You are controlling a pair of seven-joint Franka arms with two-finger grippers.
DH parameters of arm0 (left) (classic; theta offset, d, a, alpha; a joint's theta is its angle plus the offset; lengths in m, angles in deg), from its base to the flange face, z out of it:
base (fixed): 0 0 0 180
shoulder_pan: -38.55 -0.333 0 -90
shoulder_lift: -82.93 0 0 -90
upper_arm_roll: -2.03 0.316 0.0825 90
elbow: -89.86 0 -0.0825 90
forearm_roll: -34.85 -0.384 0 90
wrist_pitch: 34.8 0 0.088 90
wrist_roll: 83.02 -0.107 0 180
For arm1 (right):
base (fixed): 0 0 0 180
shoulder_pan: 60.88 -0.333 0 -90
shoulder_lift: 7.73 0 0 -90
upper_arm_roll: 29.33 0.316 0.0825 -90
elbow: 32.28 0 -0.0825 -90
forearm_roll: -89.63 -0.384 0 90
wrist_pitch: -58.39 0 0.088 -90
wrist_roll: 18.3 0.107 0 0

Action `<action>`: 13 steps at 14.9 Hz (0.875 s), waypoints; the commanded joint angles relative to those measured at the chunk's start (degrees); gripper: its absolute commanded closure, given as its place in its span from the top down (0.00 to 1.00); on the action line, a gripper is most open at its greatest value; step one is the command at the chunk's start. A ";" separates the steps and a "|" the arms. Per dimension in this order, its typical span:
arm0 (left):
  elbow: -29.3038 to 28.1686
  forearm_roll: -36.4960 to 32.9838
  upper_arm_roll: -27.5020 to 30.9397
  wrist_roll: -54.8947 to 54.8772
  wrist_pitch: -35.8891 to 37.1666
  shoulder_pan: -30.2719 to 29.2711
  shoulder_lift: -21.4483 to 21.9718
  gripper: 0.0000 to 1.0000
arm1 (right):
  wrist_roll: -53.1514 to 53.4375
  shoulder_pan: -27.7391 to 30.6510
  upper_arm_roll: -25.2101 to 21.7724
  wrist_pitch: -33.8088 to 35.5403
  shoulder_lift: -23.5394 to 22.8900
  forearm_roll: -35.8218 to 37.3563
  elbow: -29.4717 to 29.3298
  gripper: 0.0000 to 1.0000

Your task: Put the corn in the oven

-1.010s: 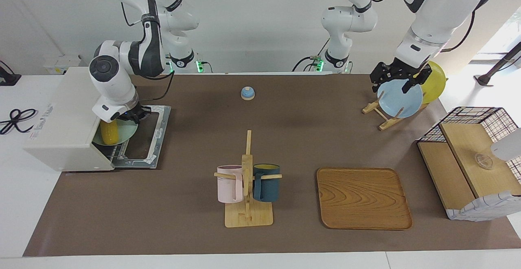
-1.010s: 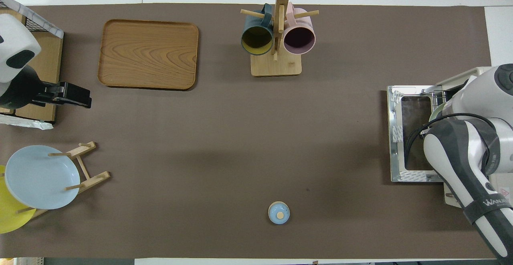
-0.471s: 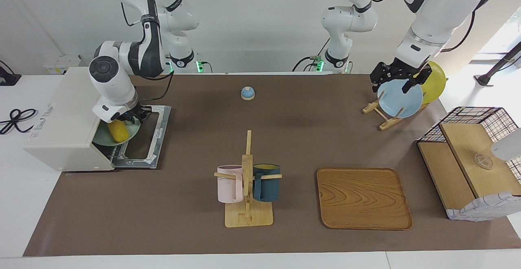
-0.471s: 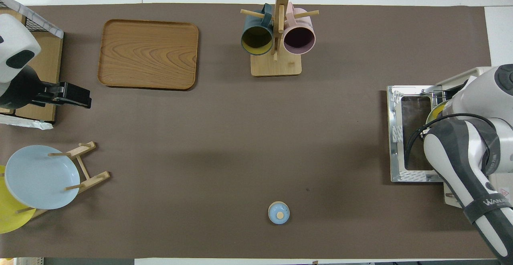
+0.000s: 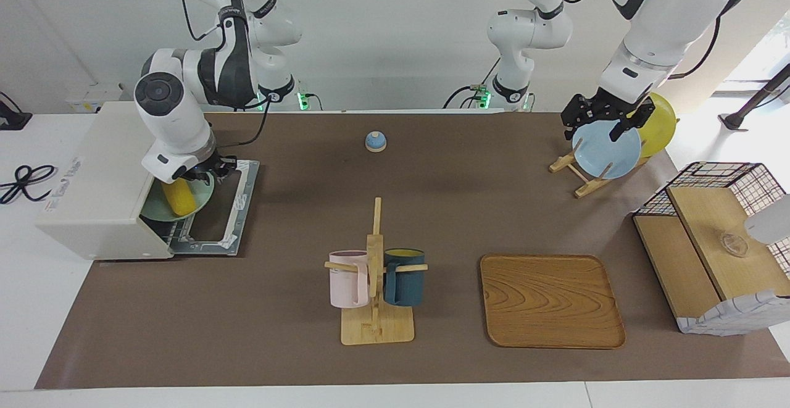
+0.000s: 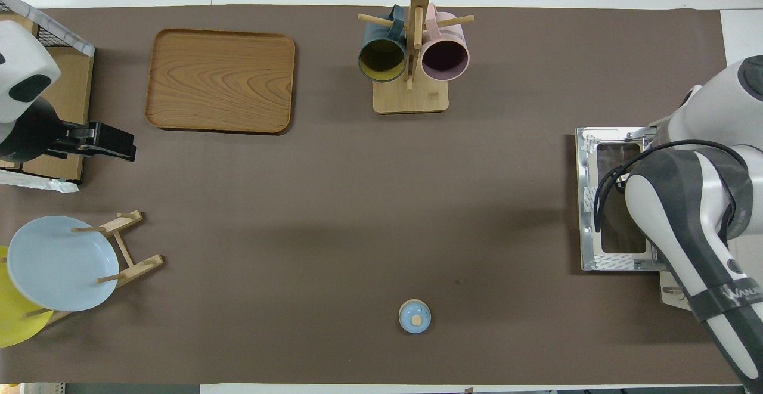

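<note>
The tabletop (image 5: pixel 432 210) wears a matt brown cloth-like cover. On it the rounded rectangular tray (image 5: pixel 551 300) is glossy grained wood, and the pale mug rack (image 5: pixel 375 309) is plain unvarnished wood, carrying a smooth pink mug (image 5: pixel 348 278) and a dark teal mug (image 5: pixel 404 276). The boxy off-white oven (image 5: pixel 99 198) looks like painted metal, its lowered door (image 5: pixel 219 210) framed in dull silver metal around dark glass. The bright yellow corn cob (image 5: pixel 178 197) is smooth plastic on a pale green glazed plate (image 5: pixel 197 201).

Yellow corn cob (image 5: pixel 177 198), laid tilted at the mouth of the off-white oven (image 5: pixel 102 183), door lowered open.
</note>
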 commanded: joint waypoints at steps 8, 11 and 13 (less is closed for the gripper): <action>-0.22 -1.20 0.18 0.30 0.58 0.24 0.31 1.00 | 13.20 -5.74 0.26 -23.15 -3.50 -2.58 12.92 0.00; -0.22 -1.20 0.18 0.30 0.58 0.24 0.23 1.00 | 13.03 -4.86 0.26 -23.69 -4.56 -2.58 13.27 0.00; -0.22 -1.20 0.18 0.30 0.58 0.16 0.23 1.00 | 12.59 -4.59 0.17 -24.39 -5.17 -2.58 13.45 0.00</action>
